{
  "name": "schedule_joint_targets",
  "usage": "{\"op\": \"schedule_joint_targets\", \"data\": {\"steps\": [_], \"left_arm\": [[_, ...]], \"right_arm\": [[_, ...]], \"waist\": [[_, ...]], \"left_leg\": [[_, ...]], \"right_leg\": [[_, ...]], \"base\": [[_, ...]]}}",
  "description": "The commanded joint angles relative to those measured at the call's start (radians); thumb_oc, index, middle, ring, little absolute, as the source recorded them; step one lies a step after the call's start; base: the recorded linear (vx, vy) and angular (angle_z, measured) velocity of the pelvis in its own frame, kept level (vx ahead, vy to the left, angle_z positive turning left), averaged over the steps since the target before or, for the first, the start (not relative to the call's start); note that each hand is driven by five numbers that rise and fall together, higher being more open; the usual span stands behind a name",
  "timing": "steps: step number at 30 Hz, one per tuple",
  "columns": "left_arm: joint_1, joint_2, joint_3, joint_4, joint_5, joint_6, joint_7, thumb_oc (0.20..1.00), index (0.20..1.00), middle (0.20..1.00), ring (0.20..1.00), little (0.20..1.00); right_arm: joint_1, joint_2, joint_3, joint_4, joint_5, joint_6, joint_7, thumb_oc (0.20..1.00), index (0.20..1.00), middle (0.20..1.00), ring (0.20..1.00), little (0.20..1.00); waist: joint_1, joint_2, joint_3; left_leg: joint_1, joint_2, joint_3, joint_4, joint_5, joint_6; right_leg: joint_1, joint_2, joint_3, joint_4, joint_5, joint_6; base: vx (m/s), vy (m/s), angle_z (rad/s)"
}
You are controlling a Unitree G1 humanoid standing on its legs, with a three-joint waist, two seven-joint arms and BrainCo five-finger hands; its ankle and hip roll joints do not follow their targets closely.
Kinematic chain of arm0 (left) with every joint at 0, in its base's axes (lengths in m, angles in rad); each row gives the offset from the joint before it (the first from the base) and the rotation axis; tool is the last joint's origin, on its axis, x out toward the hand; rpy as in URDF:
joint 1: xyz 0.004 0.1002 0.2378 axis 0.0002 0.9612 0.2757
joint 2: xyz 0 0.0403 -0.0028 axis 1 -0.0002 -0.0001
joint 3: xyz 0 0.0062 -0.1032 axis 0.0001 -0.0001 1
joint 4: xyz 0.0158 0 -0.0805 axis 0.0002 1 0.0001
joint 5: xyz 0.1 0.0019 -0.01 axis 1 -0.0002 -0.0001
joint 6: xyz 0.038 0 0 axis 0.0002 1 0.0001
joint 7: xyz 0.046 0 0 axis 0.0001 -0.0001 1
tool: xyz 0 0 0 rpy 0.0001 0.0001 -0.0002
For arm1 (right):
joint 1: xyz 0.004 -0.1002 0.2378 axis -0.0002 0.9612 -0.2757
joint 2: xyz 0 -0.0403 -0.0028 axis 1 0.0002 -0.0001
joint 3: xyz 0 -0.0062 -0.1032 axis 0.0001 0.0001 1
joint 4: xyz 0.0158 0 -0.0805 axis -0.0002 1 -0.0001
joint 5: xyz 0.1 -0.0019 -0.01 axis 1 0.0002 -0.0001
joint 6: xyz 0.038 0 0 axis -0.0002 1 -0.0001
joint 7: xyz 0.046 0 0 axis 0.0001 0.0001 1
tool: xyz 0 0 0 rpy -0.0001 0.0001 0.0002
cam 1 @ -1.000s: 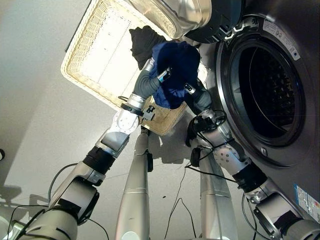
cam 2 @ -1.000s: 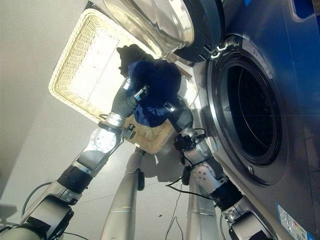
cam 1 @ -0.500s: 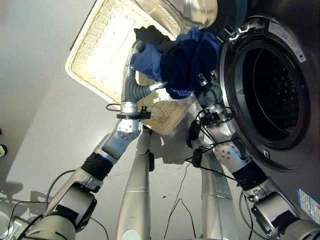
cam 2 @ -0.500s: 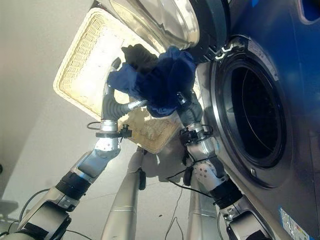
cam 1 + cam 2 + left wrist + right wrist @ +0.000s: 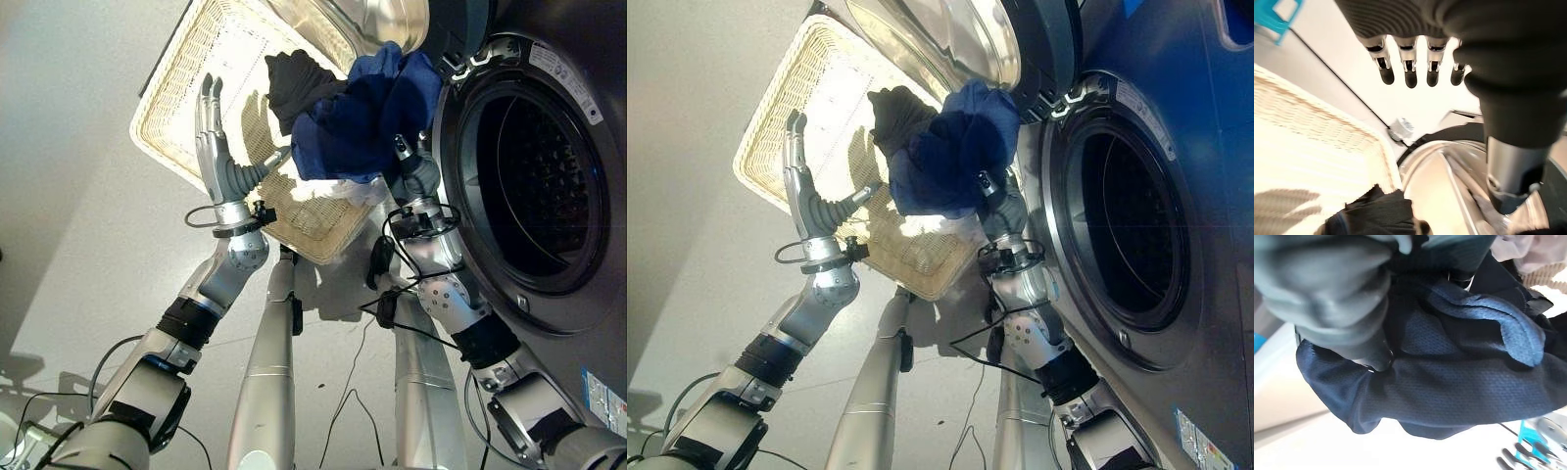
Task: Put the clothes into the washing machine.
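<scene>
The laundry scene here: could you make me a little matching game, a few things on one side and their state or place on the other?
Things:
1. blue garment
2. left hand
3. washing machine door
4. black garment

States:
A. swung open
B. lying in the wicker basket
C. bunched in the right hand, beside the drum opening
D. fingers straight, holding nothing, over the basket

Pairs: 1-C, 2-D, 3-A, 4-B

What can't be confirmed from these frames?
- Right hand: its fingertips are buried in the blue garment, eye views.
- Wicker basket: its far end is hidden behind the washer door.
- Drum: contents lost in shadow.
- Black garment: partly hidden by the blue one.
</scene>
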Motion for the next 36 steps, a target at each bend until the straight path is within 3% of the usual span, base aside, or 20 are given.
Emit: {"op": "schedule_joint_targets", "data": {"steps": [1, 10, 18, 24, 25, 28, 29, 30, 31, 32, 33, 36], "left_arm": [[-0.041, -0.019, 0.054, 0.014, -0.017, -0.076, 0.028, 1.0, 1.0, 1.0, 1.0, 1.0], [-0.048, -0.007, 0.048, 0.114, -0.051, -0.107, 0.027, 1.0, 1.0, 1.0, 1.0, 1.0], [-0.135, 0.042, 0.001, 0.366, -0.129, -0.146, 0.004, 1.0, 1.0, 1.0, 1.0, 1.0], [-0.156, 0.052, -0.001, 0.406, -0.156, -0.152, -0.009, 1.0, 1.0, 1.0, 1.0, 1.0], [-0.197, 0.07, -0.003, 0.499, -0.214, -0.18, -0.047, 1.0, 1.0, 1.0, 1.0, 1.0], [-0.197, 0.07, -0.003, 0.499, -0.214, -0.18, -0.047, 1.0, 1.0, 1.0, 1.0, 1.0], [-0.231, 0.083, -0.018, 0.587, -0.25, -0.207, -0.095, 1.0, 1.0, 1.0, 1.0, 1.0], [-0.231, 0.083, -0.018, 0.587, -0.25, -0.207, -0.095, 1.0, 1.0, 1.0, 1.0, 1.0], [-0.2, 0.129, -0.063, 0.644, -0.257, -0.217, -0.114, 1.0, 1.0, 1.0, 1.0, 1.0], [-0.2, 0.136, -0.065, 0.647, -0.261, -0.217, -0.116, 1.0, 1.0, 1.0, 1.0, 1.0], [-0.196, 0.159, -0.066, 0.655, -0.272, -0.216, -0.125, 1.0, 1.0, 1.0, 1.0, 1.0], [-0.183, 0.201, -0.056, 0.671, -0.296, -0.229, -0.15, 1.0, 1.0, 1.0, 1.0, 1.0]], "right_arm": [[-0.025, 0.017, -0.037, -0.059, 0.019, -0.037, -0.009, 0.2, 0.2, 0.2, 0.2, 0.2], [0.005, -0.021, -0.096, 0.091, 0.211, -0.049, 0.058, 0.2, 0.2, 0.2, 0.2, 0.2], [-0.028, -0.115, -0.174, 0.462, 0.557, -0.039, 0.134, 0.2, 0.2, 0.2, 0.2, 0.2], [-0.047, -0.132, -0.183, 0.535, 0.606, -0.042, 0.148, 0.2, 0.2, 0.2, 0.2, 0.2], [-0.113, -0.173, -0.233, 0.715, 0.735, -0.015, 0.162, 0.2, 0.2, 0.2, 0.2, 0.2], [-0.113, -0.173, -0.233, 0.715, 0.735, -0.015, 0.162, 0.2, 0.2, 0.2, 0.2, 0.2], [-0.216, -0.258, -0.294, 0.886, 0.806, -0.009, 0.124, 0.2, 0.2, 0.2, 0.2, 0.2], [-0.216, -0.258, -0.294, 0.886, 0.806, -0.009, 0.124, 0.2, 0.2, 0.2, 0.2, 0.2], [-0.378, -0.446, -0.347, 0.95, 0.771, -0.284, -0.028, 0.2, 0.2, 0.2, 0.2, 0.2], [-0.389, -0.462, -0.345, 0.94, 0.739, -0.309, -0.065, 0.2, 0.2, 0.2, 0.2, 0.2], [-0.412, -0.507, -0.348, 0.912, 0.707, -0.377, -0.135, 0.2, 0.2, 0.2, 0.2, 0.2], [-0.424, -0.591, -0.378, 0.871, 0.596, -0.456, -0.232, 0.2, 0.2, 0.2, 0.2, 0.2]], "waist": [[-0.009, 0.004, -0.017], [-0.021, 0.006, -0.017], [-0.043, -0.005, -0.017], [-0.045, -0.006, -0.017], [-0.045, -0.008, -0.017], [-0.045, -0.008, -0.017], [-0.042, -0.006, -0.017], [-0.042, -0.006, -0.017], [-0.037, -0.028, -0.017], [-0.038, -0.032, -0.017], [-0.041, -0.042, -0.017], [-0.05, -0.06, -0.017]], "left_leg": [[-0.018, -0.059, 0.017, 0.107, -0.096, 0.006], [-0.018, -0.056, 0.025, 0.105, -0.099, 0.004], [-0.019, -0.04, 0.044, 0.107, -0.105, -0.007], [-0.02, -0.038, 0.046, 0.11, -0.107, -0.009], [-0.023, -0.032, 0.049, 0.114, -0.112, -0.014], [-0.023, -0.032, 0.049, 0.114, -0.112, -0.014], [-0.029, -0.027, 0.047, 0.128, -0.122, -0.016], [-0.029, -0.027, 0.047, 0.128, -0.122, -0.016], [-0.047, -0.01, 0.035, 0.149, -0.141, -0.017], [-0.048, -0.009, 0.033, 0.148, -0.142, -0.017], [-0.05, -0.006, 0.028, 0.145, -0.144, -0.018], [-0.044, -0.002, 0.021, 0.137, -0.149, -0.019]], "right_leg": [[0.051, 0.033, -0.035, -0.25, 0.219, 0.122], [0.046, 0.042, -0.027, -0.248, 0.217, 0.121], [0.043, 0.056, -0.017, -0.25, 0.216, 0.118], [0.042, 0.058, -0.015, -0.248, 0.215, 0.117], [0.039, 0.061, -0.012, -0.245, 0.211, 0.115], [0.039, 0.061, -0.012, -0.245, 0.211, 0.115], [0.033, 0.063, -0.006, -0.239, 0.211, 0.114], [0.033, 0.063, -0.006, -0.239, 0.211, 0.114], [0.035, 0.072, -0.007, -0.234, 0.21, 0.117], [0.035, 0.072, -0.007, -0.237, 0.211, 0.117], [0.038, 0.074, -0.007, -0.247, 0.214, 0.118], [0.046, 0.079, -0.005, -0.257, 0.217, 0.119]], "base": [[0.0, 0.036, 0.0], [0.0, 0.003, 0.0], [0.0, 0.018, -0.03], [0.0, 0.005, -0.05], [0.0, 0.0, 0.0], [0.01, -0.004, -0.03], [0.03, -0.012, -0.1], [0.05, -0.082, -0.17], [0.02, -0.077, -0.08], [0.01, -0.094, -0.11], [-0.01, -0.027, -0.06], [0.0, -0.011, -0.01]]}}
